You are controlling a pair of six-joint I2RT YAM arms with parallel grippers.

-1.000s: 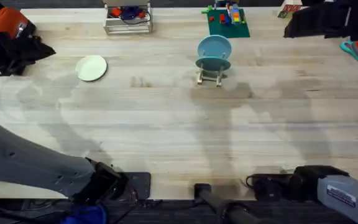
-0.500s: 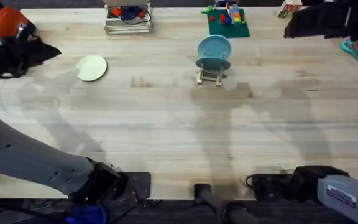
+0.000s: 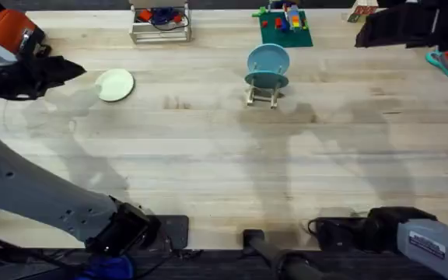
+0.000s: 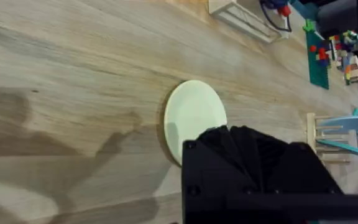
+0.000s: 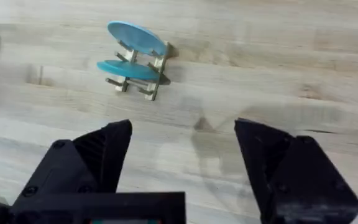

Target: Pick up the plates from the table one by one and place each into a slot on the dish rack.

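While cream-green plate [image 3: 115,85] lies flat on bench [image 3: 208,163], upper left of overhead frame, my left claw [image 3: 75,70] hangs just left of it; its fingers are shut. Dish rack [image 3: 264,92] stands upper centre, two light blue plates [image 3: 268,59] in its slots. My right claw [image 5: 182,155] spread wide, holding nothing, far upper right, well apart from rack.
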